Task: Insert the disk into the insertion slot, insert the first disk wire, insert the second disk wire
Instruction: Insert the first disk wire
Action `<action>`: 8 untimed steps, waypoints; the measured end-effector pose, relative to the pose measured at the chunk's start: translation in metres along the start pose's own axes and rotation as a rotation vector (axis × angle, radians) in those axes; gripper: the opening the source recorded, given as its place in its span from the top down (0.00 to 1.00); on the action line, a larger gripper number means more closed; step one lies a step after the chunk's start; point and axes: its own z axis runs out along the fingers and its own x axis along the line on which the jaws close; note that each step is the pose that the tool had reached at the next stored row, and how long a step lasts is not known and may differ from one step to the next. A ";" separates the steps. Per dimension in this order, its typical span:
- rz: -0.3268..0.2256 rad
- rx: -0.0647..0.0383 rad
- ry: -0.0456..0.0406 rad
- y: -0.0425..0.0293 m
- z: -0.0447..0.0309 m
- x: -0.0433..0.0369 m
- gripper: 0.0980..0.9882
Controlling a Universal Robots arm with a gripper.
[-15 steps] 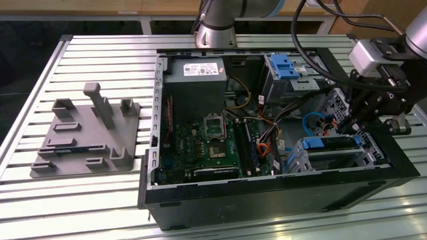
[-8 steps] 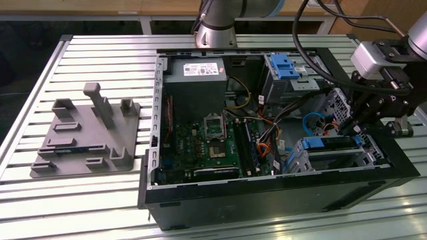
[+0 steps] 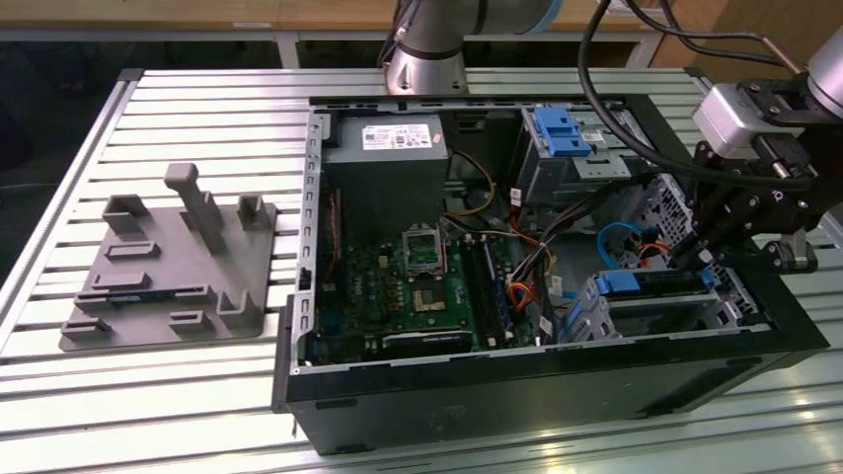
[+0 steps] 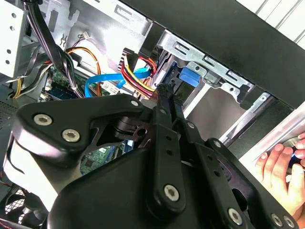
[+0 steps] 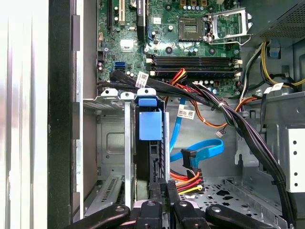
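Note:
The disk (image 3: 652, 283), in its bright blue caddy, sits inside the insertion slot (image 3: 718, 314), a silver cage at the exterior view's right of the open computer case. In the first wrist view the disk (image 5: 150, 126) lies between the slot's metal walls (image 5: 112, 143). My gripper (image 5: 162, 185) is shut, with its tips gripping the near end of the disk's caddy. A power wire plug (image 5: 190, 181) with red, yellow and orange leads hangs loose beside the fingers. A blue data wire (image 5: 202, 153) lies free nearby. In the second wrist view my gripper (image 4: 167, 89) points at the caddy's blue end (image 4: 190, 76).
A taller grey bay with a blue tab (image 3: 560, 128) stands at the case's back. The motherboard (image 3: 421, 286) and black cable bundles (image 5: 228, 119) fill the case. A grey fixture plate (image 3: 172, 267) lies at the exterior view's left. A person's hand (image 4: 281, 164) rests outside the case wall.

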 end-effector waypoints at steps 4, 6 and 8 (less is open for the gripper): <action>0.003 0.000 -0.0001 0.0000 0.0002 0.0007 0.93; 0.005 0.000 -0.0002 0.0000 0.0002 0.0012 0.93; 0.008 0.000 -0.0004 -0.0001 0.0003 0.0014 0.93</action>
